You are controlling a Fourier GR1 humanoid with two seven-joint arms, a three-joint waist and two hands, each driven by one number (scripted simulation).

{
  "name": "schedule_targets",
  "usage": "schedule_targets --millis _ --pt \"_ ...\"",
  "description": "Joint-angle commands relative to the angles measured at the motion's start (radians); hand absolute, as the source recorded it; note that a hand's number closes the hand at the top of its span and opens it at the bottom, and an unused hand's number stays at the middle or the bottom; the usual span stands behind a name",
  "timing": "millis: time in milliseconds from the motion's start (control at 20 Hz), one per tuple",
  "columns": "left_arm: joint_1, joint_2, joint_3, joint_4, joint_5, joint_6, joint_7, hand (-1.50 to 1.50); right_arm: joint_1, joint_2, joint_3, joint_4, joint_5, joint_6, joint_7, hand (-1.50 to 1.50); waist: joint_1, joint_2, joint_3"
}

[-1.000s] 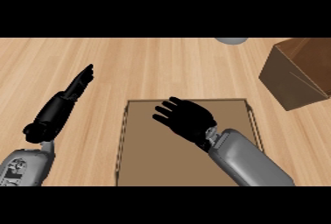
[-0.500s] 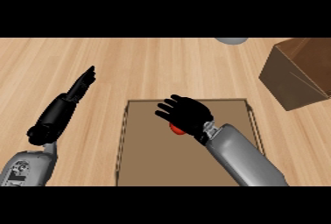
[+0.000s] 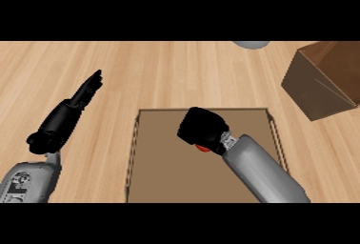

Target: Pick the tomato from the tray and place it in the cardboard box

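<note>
Wood counter (image 3: pixel 169 71): right hand (image 3: pixel 202 127) curled over tomato (image 3: pixel 202 148) in tray (image 3: pixel 162 162).

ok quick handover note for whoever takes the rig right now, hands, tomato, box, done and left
Right hand: over the tray, curled down over the tomato, of which only a red sliver shows; whether it is gripped cannot be told.
Left hand: open, resting over the counter left of the tray.
Cardboard box: far right, beyond the tray.
Done: reach to the tomato.
Left: lift it, carry it right, place it in the box.
</note>
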Motion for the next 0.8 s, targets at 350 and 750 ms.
schedule_targets --millis 350,750 --pt "0.029 -0.016 0.002 -0.054 -0.010 -0.005 0.006 0.00 -0.056 0.093 -0.290 0.093 -0.051 -0.116 0.174 1.50 0.003 0.008 0.002" --pt "-0.008 -0.005 0.018 -0.010 -0.013 -0.015 -0.006 0.00 -0.277 0.107 -0.516 0.265 -0.035 -0.262 0.566 1.50 0.026 0.013 0.002"
